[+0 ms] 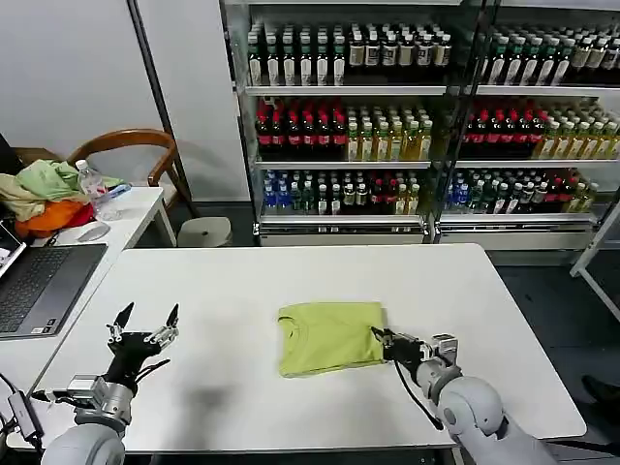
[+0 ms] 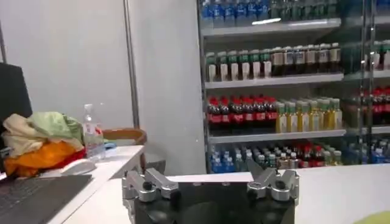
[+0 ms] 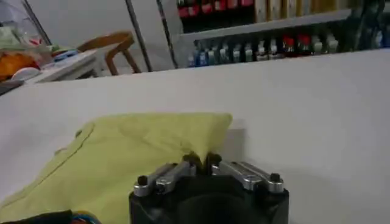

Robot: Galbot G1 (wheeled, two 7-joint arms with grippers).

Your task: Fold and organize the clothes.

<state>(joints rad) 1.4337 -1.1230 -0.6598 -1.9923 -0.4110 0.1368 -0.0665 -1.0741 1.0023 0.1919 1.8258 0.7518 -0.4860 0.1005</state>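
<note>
T-shirt (image 1: 329,336) folded (table (image 1: 242,291)) | right gripper (image 1: 387,341) — pinching its edge | left gripper (image 1: 145,325) — spread, idle

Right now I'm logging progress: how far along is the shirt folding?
Mostly done: the lime T-shirt lies folded into a compact rectangle on the white table. In hand: the right gripper is pinching its near edge. The left gripper hangs open, apart. Left: releasing or a final tidy, probably.

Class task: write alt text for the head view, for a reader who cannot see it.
A folded lime T-shirt lies on a white table; the right gripper, fingers shut, pinches its near right edge. The left gripper hovers open over the table's left side.
</note>
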